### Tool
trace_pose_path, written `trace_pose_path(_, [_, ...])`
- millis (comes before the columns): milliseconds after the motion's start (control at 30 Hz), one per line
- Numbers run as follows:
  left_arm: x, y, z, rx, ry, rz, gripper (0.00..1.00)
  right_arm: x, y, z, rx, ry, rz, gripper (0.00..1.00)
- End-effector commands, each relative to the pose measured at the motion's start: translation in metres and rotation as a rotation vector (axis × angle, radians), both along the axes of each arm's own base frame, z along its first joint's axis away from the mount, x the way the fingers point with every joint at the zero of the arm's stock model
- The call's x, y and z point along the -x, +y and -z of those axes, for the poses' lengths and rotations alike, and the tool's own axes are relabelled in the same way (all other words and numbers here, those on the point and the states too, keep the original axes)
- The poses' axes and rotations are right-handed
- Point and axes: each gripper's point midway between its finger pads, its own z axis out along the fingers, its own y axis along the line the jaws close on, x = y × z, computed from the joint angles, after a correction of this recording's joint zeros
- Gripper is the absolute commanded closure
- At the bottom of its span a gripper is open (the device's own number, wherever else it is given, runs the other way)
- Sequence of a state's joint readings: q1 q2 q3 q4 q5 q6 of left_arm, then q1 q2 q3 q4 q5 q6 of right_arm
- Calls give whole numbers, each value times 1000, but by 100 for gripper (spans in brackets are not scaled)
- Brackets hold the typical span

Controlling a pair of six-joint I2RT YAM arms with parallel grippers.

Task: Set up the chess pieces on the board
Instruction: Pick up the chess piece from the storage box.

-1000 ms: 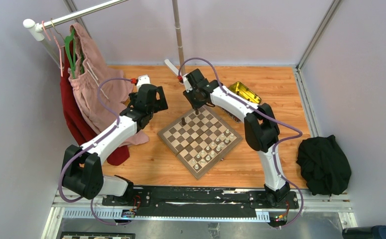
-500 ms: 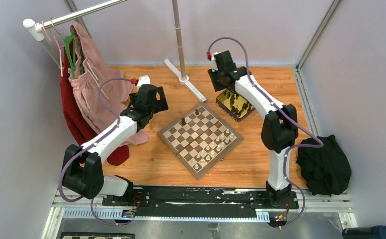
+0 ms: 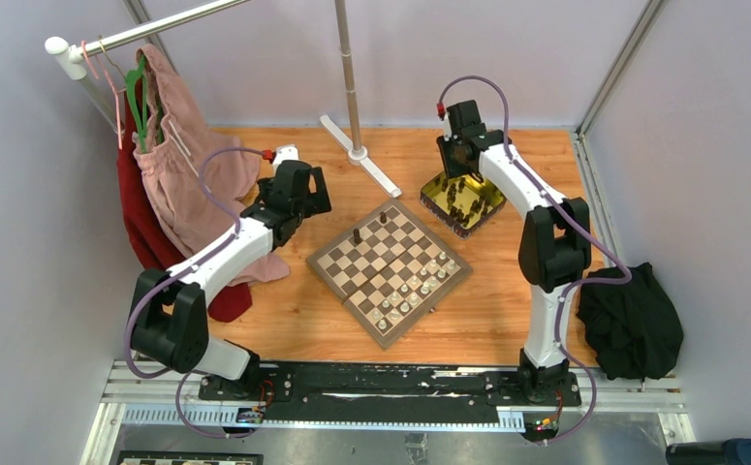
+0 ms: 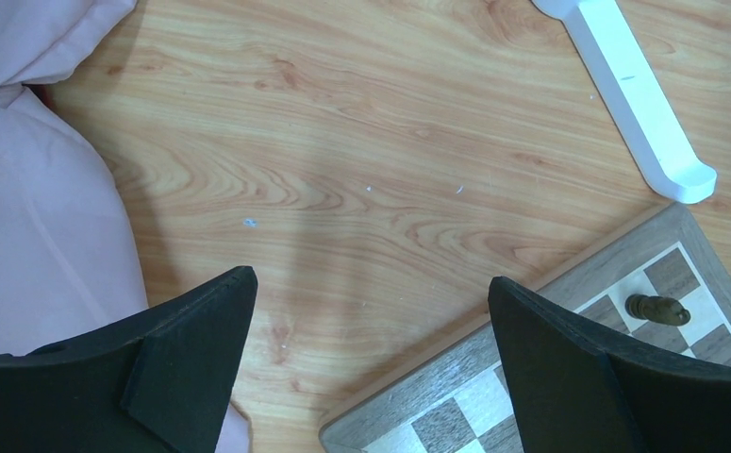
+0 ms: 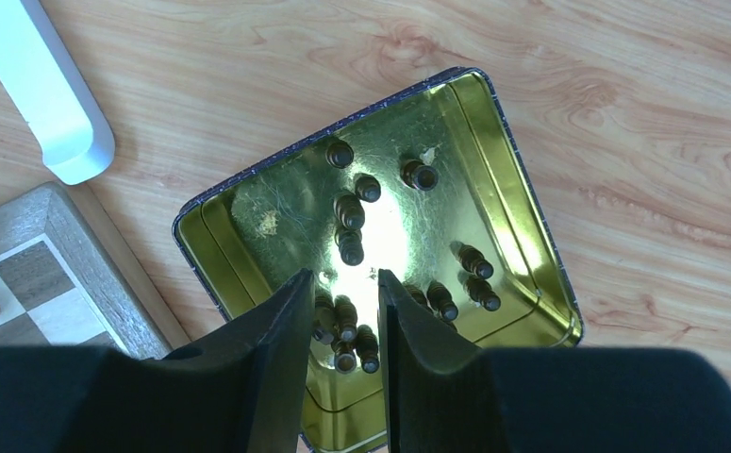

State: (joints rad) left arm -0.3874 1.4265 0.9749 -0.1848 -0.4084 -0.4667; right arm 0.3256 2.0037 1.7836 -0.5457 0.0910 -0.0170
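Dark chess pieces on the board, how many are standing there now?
2. One dark piece stands near the board's far corner, the other dark piece further along the far-left edge. Nothing covers the board.

Right fingers (image 5: 272, 368) now above the tin (image 5: 517, 208)

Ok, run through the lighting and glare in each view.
Right wrist: hard glare on the floor of the tin leaves the dark pieces nearest it readable. Left wrist: sharp, with a soft broad shadow across the table. Top external: even light, no glare, but the pale pieces on the board are too small to read.
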Motion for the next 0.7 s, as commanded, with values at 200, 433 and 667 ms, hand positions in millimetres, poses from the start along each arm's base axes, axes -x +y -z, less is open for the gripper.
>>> trace_pose_path(200, [-13, -3, -8, -15, -17, 11, 0, -8, -10, 36, -12, 76, 62, 65])
trace_pose_path(433, [-18, -5, -5, -19, -11, 16, 0, -14, -14, 50, -14, 100, 73, 65])
trace_pose_path(667, [-22, -7, -3, -17, -10, 18, 0, -23, -16, 56, -23, 106, 77, 65])
